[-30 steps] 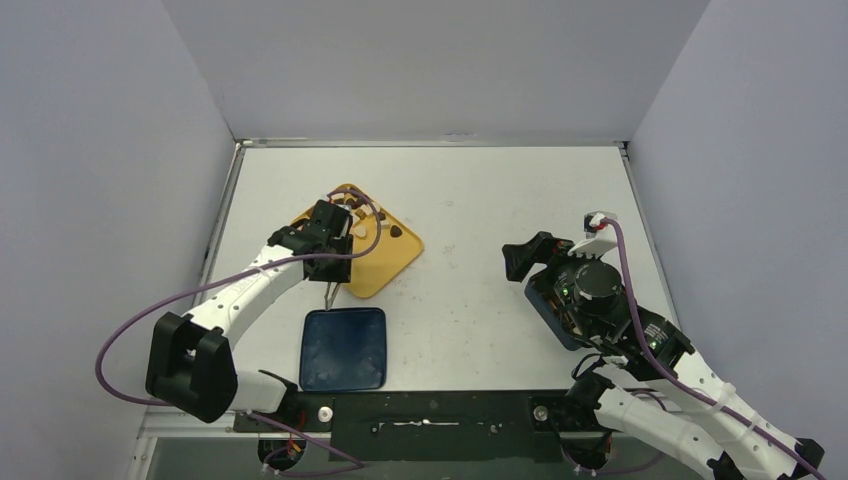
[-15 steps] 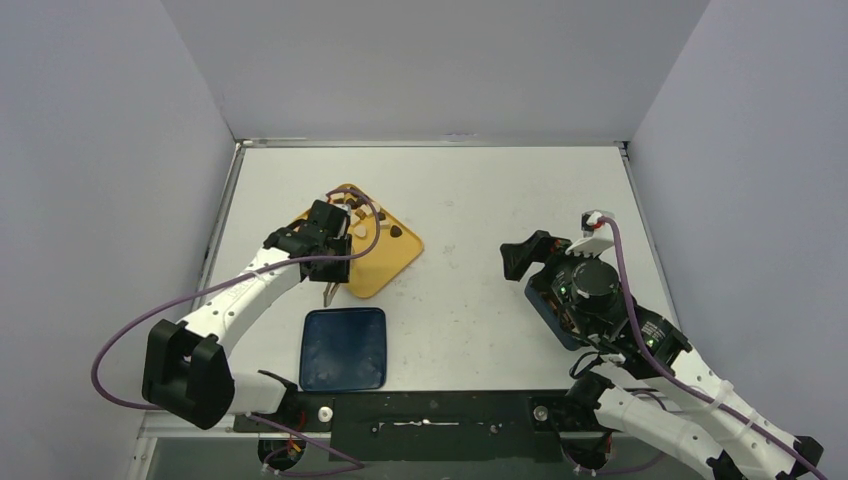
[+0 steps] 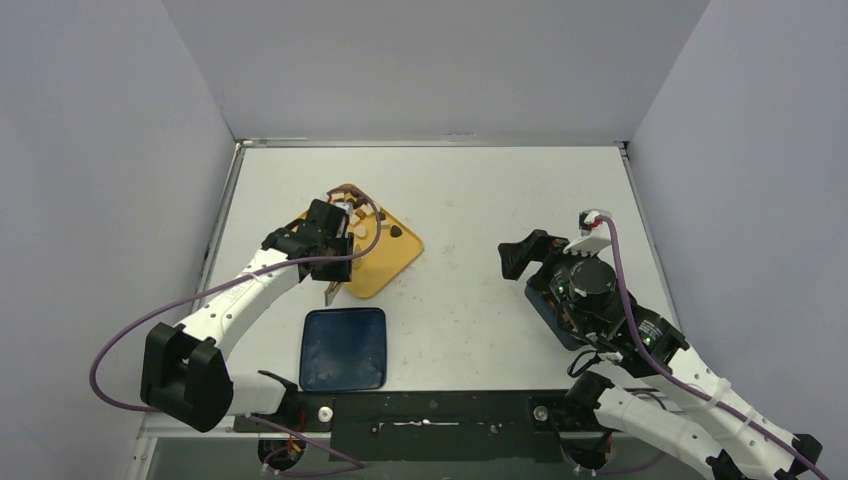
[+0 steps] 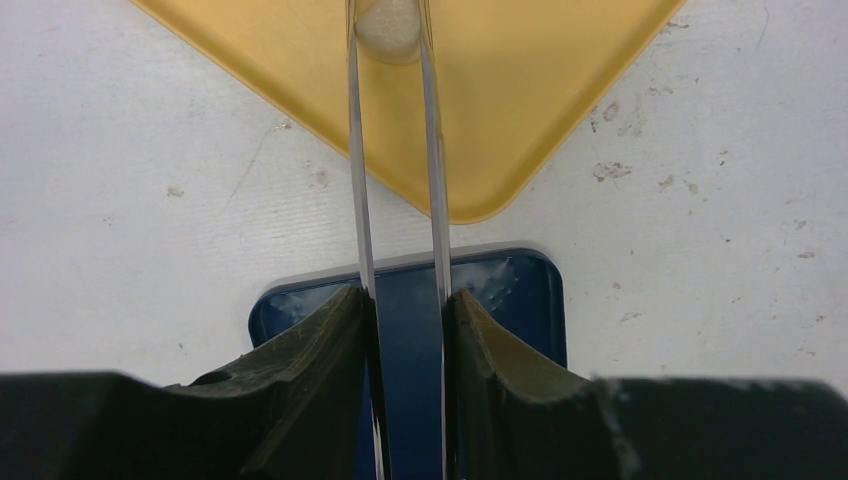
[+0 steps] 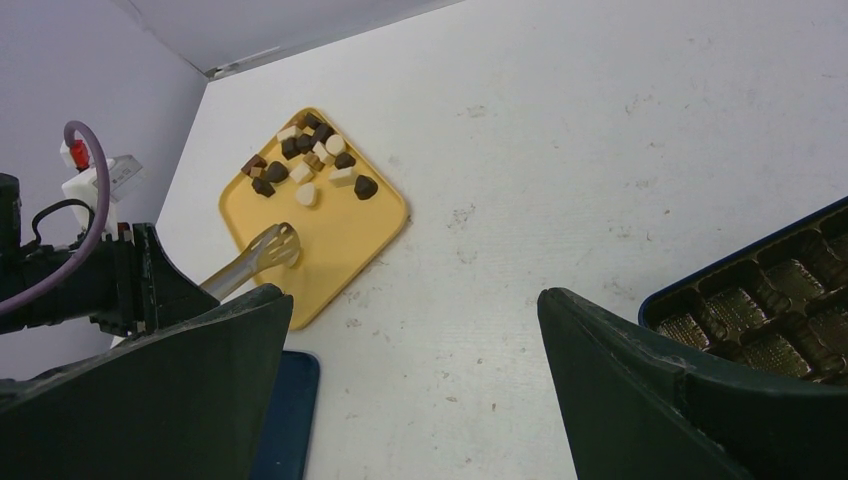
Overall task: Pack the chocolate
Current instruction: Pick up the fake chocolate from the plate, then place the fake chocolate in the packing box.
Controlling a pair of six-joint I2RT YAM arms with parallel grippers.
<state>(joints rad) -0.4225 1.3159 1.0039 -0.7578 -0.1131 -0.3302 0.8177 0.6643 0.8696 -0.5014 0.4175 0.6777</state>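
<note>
Our left gripper [image 4: 405, 330] is clenched on the metal tongs [image 4: 357, 200]. Their tips bracket one cream-white chocolate piece [image 4: 388, 25] over the yellow tray [image 4: 540, 90]. The other chocolate [image 5: 310, 160] clusters at the tray's far corner. Our right gripper [image 5: 415, 300] is released, jaws wide, well right of the tray by the compartmented box [image 5: 790, 300].

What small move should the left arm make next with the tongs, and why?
Probably lift the tongs straight up a little. The left gripper is shut on them, and a cream-white piece sits between their tips over the yellow tray, so it seems gripped and must clear the tray before travelling to the box.
</note>
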